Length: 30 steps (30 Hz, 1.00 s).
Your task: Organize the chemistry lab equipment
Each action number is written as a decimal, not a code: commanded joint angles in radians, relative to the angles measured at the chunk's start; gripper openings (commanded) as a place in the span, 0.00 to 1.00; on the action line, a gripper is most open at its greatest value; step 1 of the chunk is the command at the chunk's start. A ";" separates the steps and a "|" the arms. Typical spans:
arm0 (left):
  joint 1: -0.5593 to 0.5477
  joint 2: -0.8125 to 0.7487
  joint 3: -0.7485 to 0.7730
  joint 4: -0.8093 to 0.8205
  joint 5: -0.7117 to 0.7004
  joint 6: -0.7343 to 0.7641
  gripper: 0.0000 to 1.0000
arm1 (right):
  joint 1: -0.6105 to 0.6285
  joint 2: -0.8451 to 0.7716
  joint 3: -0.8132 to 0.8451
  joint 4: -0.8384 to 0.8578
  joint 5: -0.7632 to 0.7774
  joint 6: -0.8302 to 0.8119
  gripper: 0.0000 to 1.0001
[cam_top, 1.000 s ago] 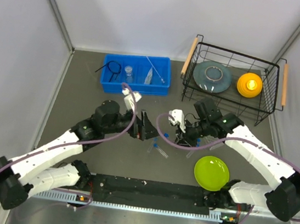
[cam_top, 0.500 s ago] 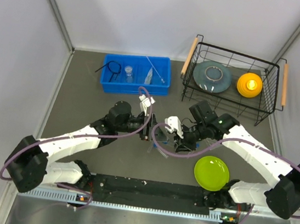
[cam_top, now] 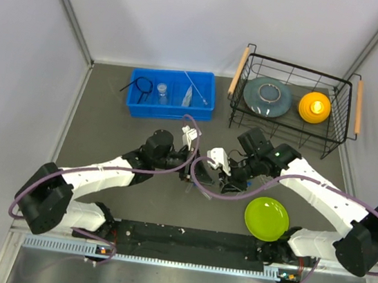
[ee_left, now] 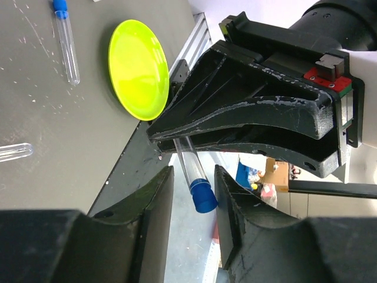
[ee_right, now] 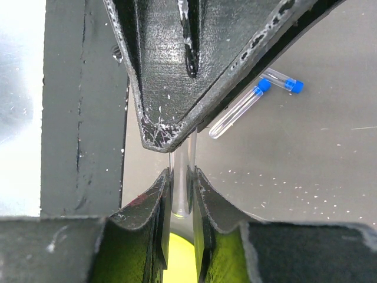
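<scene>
Right pincer [ee_right: 180, 177] is clamped on a thin tube [ee_left: 188, 162], holding it up in the air between my two arms. Left pincer [ee_left: 193, 171] has its jaws apart on either side of the blue cap [ee_left: 204, 198], not pinching as far as I can see. The ring [cam_top: 143, 85], jar [cam_top: 161, 96] and packet [cam_top: 193, 98] are in the blue bin [cam_top: 171, 114]. Three loose tubes [ee_right: 238, 110] lie on the table [cam_top: 106, 137]. I'd call it about halfway: this hand-over, then those three.

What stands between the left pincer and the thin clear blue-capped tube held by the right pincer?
Nothing visible does. The thin clear blue-capped tube, clamped in the right pincer, has its capped end inside the open gap of the left pincer.
</scene>
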 commanded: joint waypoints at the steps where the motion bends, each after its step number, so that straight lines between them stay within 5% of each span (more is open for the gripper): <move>1: -0.012 0.011 0.048 0.023 0.018 0.012 0.37 | 0.016 0.006 0.027 0.001 -0.016 -0.016 0.14; 13: -0.022 -0.015 0.029 -0.012 -0.031 0.018 0.06 | 0.012 -0.009 0.033 -0.001 -0.013 0.018 0.18; 16: -0.020 -0.048 0.008 -0.011 -0.066 0.010 0.04 | -0.015 -0.023 0.053 -0.006 -0.035 0.050 0.26; 23: -0.012 -0.175 -0.067 0.110 -0.221 -0.031 0.02 | -0.231 -0.103 0.126 -0.015 -0.306 0.151 0.71; 30: -0.009 -0.252 -0.081 0.326 -0.374 -0.093 0.02 | -0.397 -0.178 0.185 0.103 -0.513 0.404 0.91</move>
